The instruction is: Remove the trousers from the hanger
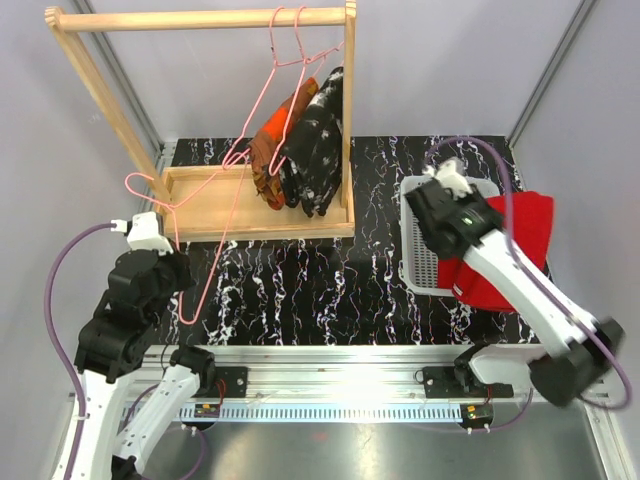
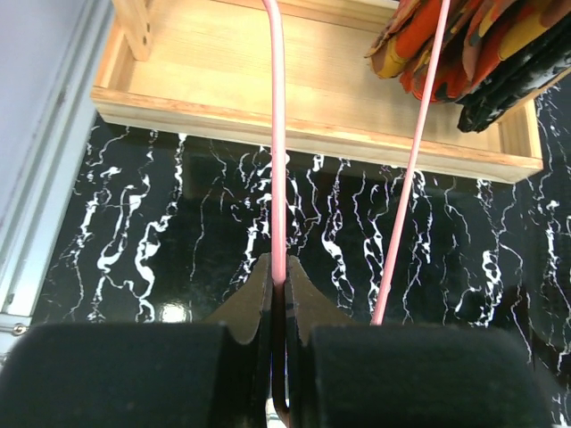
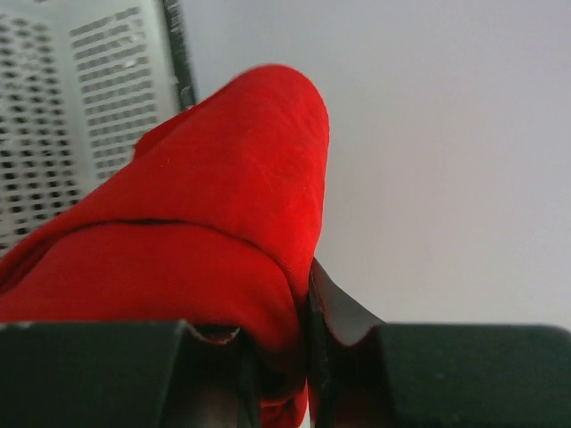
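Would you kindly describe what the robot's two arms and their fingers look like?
Both arms have bulky black joint housings linked by white segments. The left arm and the right arm each trail a purple cable. A small green light glows near the right arm's wrist. The fingers are black, tapering from boxy bases to curved tips.
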Controlling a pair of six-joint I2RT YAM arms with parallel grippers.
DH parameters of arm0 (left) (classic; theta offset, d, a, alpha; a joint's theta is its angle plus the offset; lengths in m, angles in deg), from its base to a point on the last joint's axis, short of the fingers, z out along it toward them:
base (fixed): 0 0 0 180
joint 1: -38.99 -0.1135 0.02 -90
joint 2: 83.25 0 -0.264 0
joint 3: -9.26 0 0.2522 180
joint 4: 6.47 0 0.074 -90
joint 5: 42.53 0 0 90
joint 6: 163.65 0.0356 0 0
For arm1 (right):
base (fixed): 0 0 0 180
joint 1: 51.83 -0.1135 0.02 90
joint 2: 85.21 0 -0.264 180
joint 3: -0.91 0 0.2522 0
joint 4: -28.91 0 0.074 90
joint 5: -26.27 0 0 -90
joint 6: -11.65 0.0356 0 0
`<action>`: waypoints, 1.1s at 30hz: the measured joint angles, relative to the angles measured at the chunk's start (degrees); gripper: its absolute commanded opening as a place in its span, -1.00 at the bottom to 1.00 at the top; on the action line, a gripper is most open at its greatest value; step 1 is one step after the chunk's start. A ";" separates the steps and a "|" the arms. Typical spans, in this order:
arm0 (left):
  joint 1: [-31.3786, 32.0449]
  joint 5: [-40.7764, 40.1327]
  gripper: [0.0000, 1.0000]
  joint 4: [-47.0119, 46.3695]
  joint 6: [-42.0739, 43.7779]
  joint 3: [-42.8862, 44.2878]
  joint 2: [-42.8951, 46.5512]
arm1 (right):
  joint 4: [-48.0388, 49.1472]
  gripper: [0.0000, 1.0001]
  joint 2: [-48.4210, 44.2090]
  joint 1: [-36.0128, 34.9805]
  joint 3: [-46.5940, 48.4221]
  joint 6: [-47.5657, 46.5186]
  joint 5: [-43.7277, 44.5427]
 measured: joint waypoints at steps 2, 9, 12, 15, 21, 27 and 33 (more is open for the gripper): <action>0.00 0.63 -1.00 -0.15 -0.11 -0.42 0.28 | -1.73 -1.00 7.13 0.00 0.94 4.74 -2.01; 0.00 1.42 -1.00 0.11 -0.11 -0.68 2.03 | -2.71 -1.00 19.67 0.00 5.46 11.15 -6.93; 0.00 1.66 -1.00 0.13 -0.11 -0.68 2.34 | -4.33 -1.00 20.87 0.00 9.22 12.94 -8.48; 0.00 1.75 -1.00 0.17 -0.11 -0.68 2.32 | -6.14 -1.00 21.20 0.00 12.83 14.38 -8.57; 0.00 1.88 -1.00 0.17 -0.11 -0.70 2.32 | -8.26 -1.00 20.72 -0.26 17.57 16.00 -8.09; 0.00 1.92 -1.00 0.13 -0.11 -0.74 2.16 | -10.16 -1.00 19.08 -2.86 18.99 15.72 -5.92; 0.00 2.10 -1.00 0.13 -0.11 -0.76 2.12 | -11.67 -1.00 19.10 -5.81 25.88 13.42 -3.10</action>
